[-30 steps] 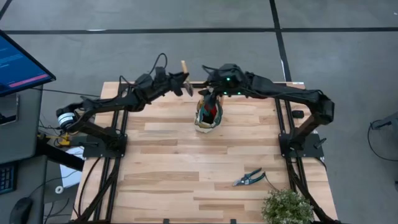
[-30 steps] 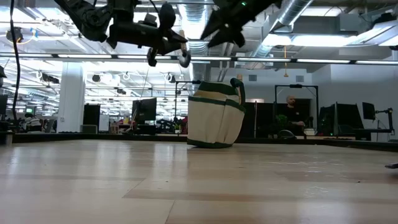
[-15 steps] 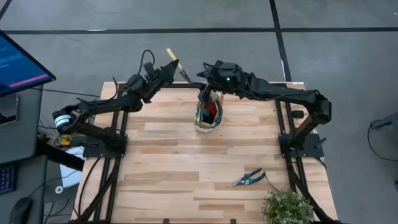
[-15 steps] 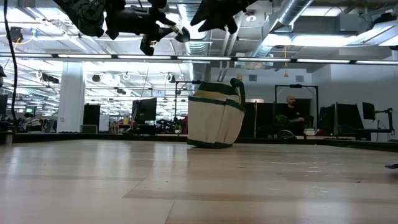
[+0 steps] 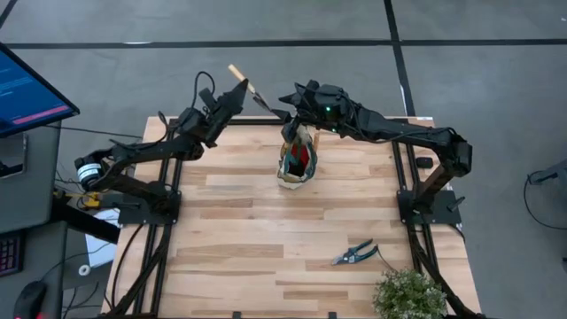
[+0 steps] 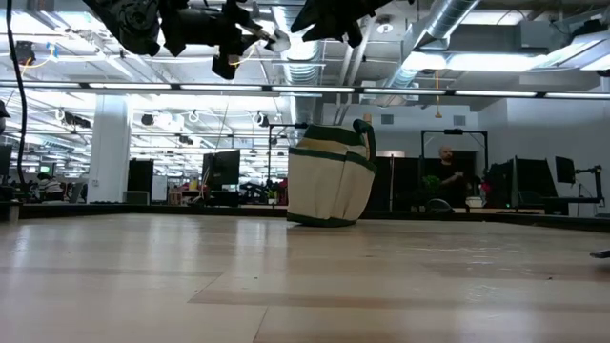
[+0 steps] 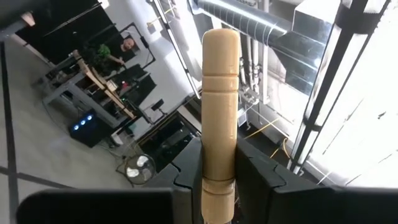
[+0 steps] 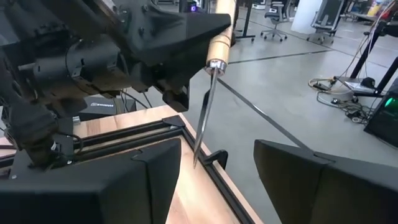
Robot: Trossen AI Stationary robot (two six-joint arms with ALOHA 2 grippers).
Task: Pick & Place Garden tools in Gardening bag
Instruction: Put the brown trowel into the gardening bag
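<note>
My left gripper (image 5: 236,90) is shut on a hand tool with a wooden handle (image 7: 221,93) and a thin metal blade (image 8: 204,118). It holds the tool high over the table's far edge, to the left of the gardening bag (image 5: 296,161). The beige, green-trimmed bag stands upright on its base (image 6: 329,176) with a red item (image 5: 302,158) inside. My right gripper (image 8: 217,183) is open and empty above the bag's far side (image 5: 289,96), facing the tool's blade. Blue pruning shears (image 5: 356,253) lie flat near the front right. My left gripper pinches the wooden handle's lower part (image 7: 217,177), near the metal end, between its two fingers. The fingers lie across the handle, and the handle's free end sticks out past the fingertips. The tool is lifted clear, tilted, with its blade (image 5: 263,100) slanting down toward the bag.
A green leafy plant (image 5: 409,294) stands at the table's front right corner. A monitor (image 5: 27,89) is off the table's left side. Bare wood lies between the bag and the near edge. A person (image 6: 448,176) shows in the room far behind.
My left gripper has risen and gone toward the table's far left with the tool, turning so the handle's free end points up and away. My right gripper has lifted from the bag's mouth toward the far edge. The bag has stayed put.
</note>
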